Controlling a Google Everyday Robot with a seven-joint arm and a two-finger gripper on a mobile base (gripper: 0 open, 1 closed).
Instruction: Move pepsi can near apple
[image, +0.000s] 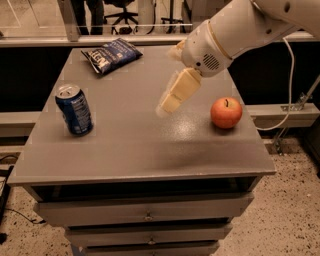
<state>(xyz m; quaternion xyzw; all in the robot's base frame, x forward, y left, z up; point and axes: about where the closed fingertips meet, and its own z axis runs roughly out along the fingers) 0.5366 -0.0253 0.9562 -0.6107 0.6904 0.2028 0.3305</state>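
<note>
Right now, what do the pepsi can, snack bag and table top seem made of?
Pepsi can: likely thin metal, glossy blue print, silvery rim. Snack bag: crinkled shiny film, probably plastic. Table top: matte grey, soft glare, painted metal or laminate. Pincer, hovering mid-table between can and apple: cream, seemingly plastic.

No legible lettering on pepsi can or snack bag; claw hovers between can and apple.

Pepsi can left, apple right, gripper between, seemingly above table.
</note>
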